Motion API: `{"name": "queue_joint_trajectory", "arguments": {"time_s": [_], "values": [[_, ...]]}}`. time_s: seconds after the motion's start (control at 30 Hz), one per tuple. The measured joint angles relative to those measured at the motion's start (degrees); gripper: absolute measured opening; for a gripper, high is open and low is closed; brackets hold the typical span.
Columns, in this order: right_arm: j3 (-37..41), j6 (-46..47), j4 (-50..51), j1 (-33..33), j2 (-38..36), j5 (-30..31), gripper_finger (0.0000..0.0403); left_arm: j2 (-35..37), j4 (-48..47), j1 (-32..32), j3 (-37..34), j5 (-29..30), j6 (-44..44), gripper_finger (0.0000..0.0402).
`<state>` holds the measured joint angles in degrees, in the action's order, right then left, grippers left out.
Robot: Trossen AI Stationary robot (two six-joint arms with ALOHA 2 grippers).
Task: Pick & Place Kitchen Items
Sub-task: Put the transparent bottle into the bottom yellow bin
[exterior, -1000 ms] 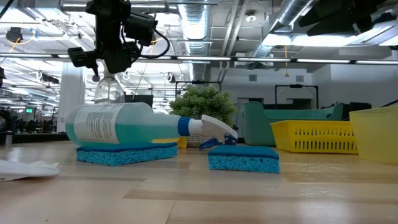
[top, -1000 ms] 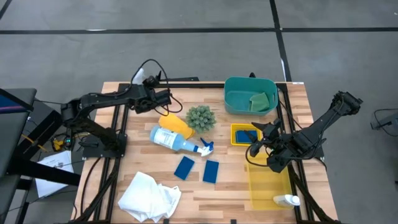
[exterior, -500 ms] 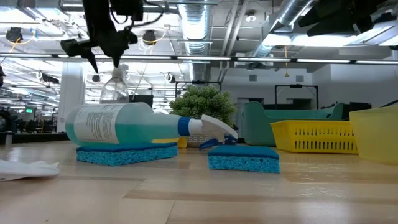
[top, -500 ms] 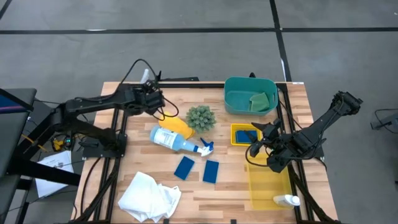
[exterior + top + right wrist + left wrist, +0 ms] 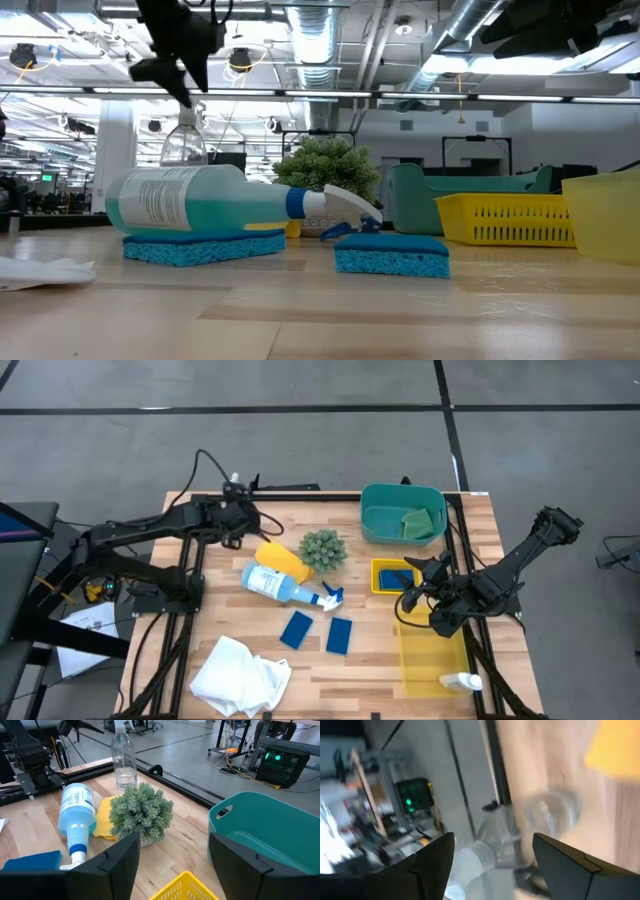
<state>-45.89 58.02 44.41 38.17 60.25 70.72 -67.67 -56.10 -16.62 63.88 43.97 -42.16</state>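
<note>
Since the earlier frames: left arm has swung back toward the counter's far left corner; right arm unchanged.

High view. Left hand sits over the counter at its far edge, beside a clear bottle that is barely visible here. Spray bottle lies on its side mid-counter; 2 blue sponges lie just in front of it, the white cloth at the near left. Right hand waits near the yellow bin.

Low view. Left hand hangs directly above the upright clear bottle, fingers spread, nothing held.

Left wrist view. Clear bottle lies between the 2 dark fingers, ungripped.

Right wrist view. Right hand's fingers stand apart, empty; the plant ball and teal bin lie ahead.

Step judged: approach to the clear bottle. Next move calls for lowering around its neck and closing squarely, lest it tip.
</note>
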Motion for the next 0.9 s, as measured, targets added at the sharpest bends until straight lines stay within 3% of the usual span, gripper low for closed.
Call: {"name": "queue_joint_trajectory", "arguments": {"time_s": [0.53,0.63,0.9], "values": [[0.0,0.0,-0.3,0.0,0.0,-0.2,0.0228,13.4,2.6,-2.2,0.0,-1.7,67.0,0.0251],[0.0,0.0,-0.3,0.0,0.0,-0.4,0.0228,13.4,3.7,-2.2,-1.0,-2.2,69.4,0.0247],[0.0,0.0,-0.3,0.0,0.0,-2.1,0.0228,13.3,17.9,-2.2,-13.8,-1.0,67.8,0.0255]]}}
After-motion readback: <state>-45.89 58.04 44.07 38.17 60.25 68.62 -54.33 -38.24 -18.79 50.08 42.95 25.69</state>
